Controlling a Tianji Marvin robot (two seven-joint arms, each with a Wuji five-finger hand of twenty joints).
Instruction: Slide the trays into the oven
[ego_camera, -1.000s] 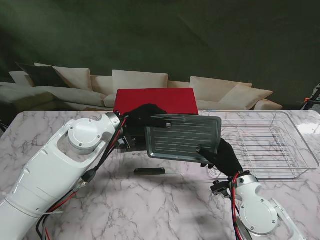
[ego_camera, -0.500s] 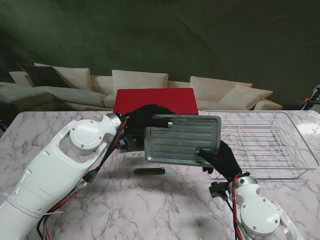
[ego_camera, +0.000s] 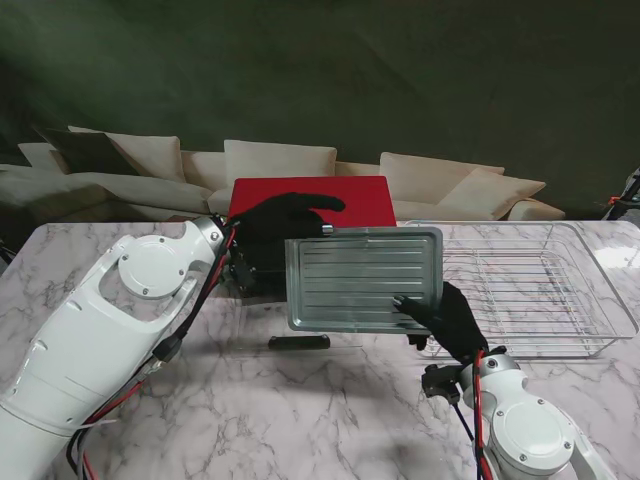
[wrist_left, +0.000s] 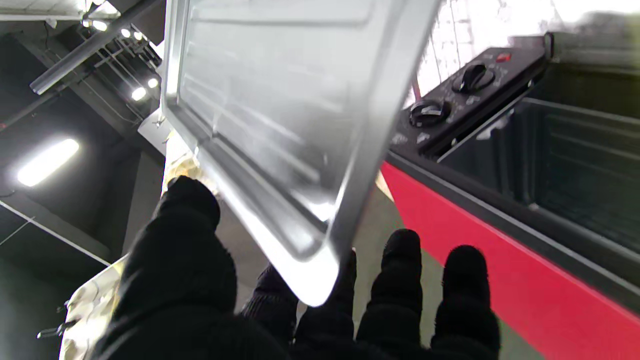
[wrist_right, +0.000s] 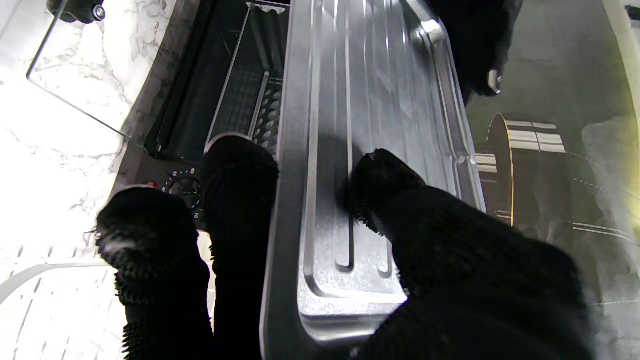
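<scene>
From the stand we see our left arm (ego_camera: 110, 330) filling the left of the table (ego_camera: 300, 420), its hand hiding the left part of the oven front behind it. Our left hand (ego_camera: 280, 215) is open at the far left corner of the metal tray (ego_camera: 362, 278), letting go of it; the left wrist view shows thumb and fingers (wrist_left: 400, 260) spread apart near the corner, though the palm itself is cut off at the edge. The tray is held in the air, tilted up toward us, in front of the red oven (ego_camera: 310, 200), covering its opening from the stand. Only the wrist views reveal the dark cavity and the control knobs (wrist_left: 472, 77). Nearer to us, a dark slim object (ego_camera: 298, 342) shows over the marble; it is the handle of the oven's open glass door. Our right hand (ego_camera: 450, 320) grips the tray's near right corner, thumb pressed on the ribbed face, fingers behind. Farther right stands an open wire basket (ego_camera: 510, 285), partly hidden by the tray.
</scene>
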